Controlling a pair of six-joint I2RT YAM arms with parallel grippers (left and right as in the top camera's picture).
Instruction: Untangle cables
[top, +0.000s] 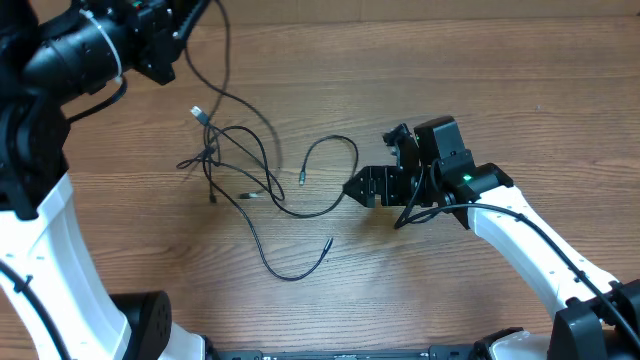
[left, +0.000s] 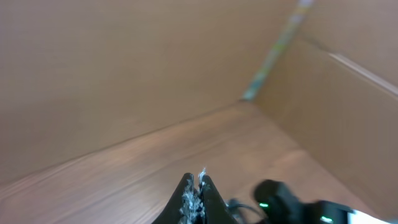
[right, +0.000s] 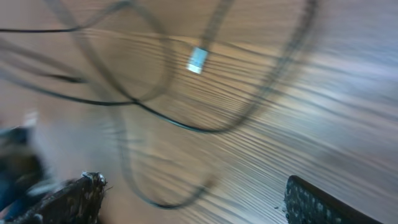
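Several thin black cables (top: 240, 160) lie in loose tangled loops on the wooden table, with small plug ends (top: 197, 113) (top: 302, 178) (top: 328, 242). My left gripper (top: 172, 45) is raised at the far left, and one cable strand rises from the tangle up to it. In the left wrist view its jaws (left: 199, 186) are pressed shut; the strand is hidden there. My right gripper (top: 358, 187) is open, low, at the right edge of a cable loop. In the right wrist view its jaws (right: 193, 186) are wide apart over a blurred loop (right: 186, 127) and a silver plug (right: 197, 60).
The table is bare wood (top: 500, 80). Brown cardboard-like walls (left: 124, 62) surround it in the left wrist view, where the right arm (left: 273, 199) also shows. The white left arm base (top: 50, 250) stands at the front left.
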